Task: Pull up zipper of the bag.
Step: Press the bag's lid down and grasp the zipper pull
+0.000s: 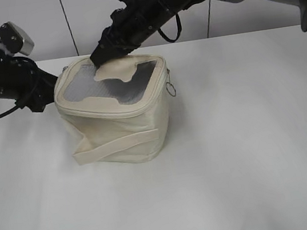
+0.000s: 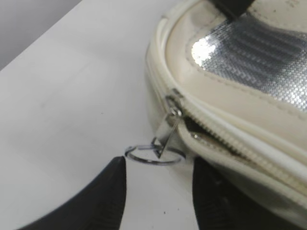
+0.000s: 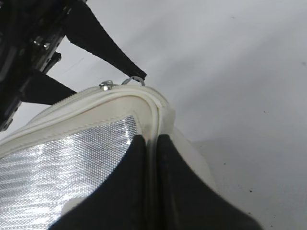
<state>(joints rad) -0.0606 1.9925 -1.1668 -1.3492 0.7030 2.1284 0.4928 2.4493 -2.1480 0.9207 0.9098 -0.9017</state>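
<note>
Left black two-fingered pincer (image 2: pixel 158 179) spread wide open and low; right black pincer (image 3: pixel 147 158) pinched nearly closed, reaching down from above.

The bag (image 1: pixel 117 126) is matt cream cloth, softly creased on its walls, with a flat woven strap (image 1: pixel 118 146) of the same cloth at 6 o'clock. Its lid carries a grey mesh window (image 2: pixel 259 57) with a fine grid and a silvery sheen. The zipper (image 2: pixel 230 139) has smooth, slightly glossy cream teeth; its ring pull (image 2: pixel 154 154) at 10 o'clock is thin shiny metal. Both grippers' fingers (image 3: pixel 120 191) look like matt black plastic. The table (image 1: pixel 253 163) is smooth, matt white.
</note>
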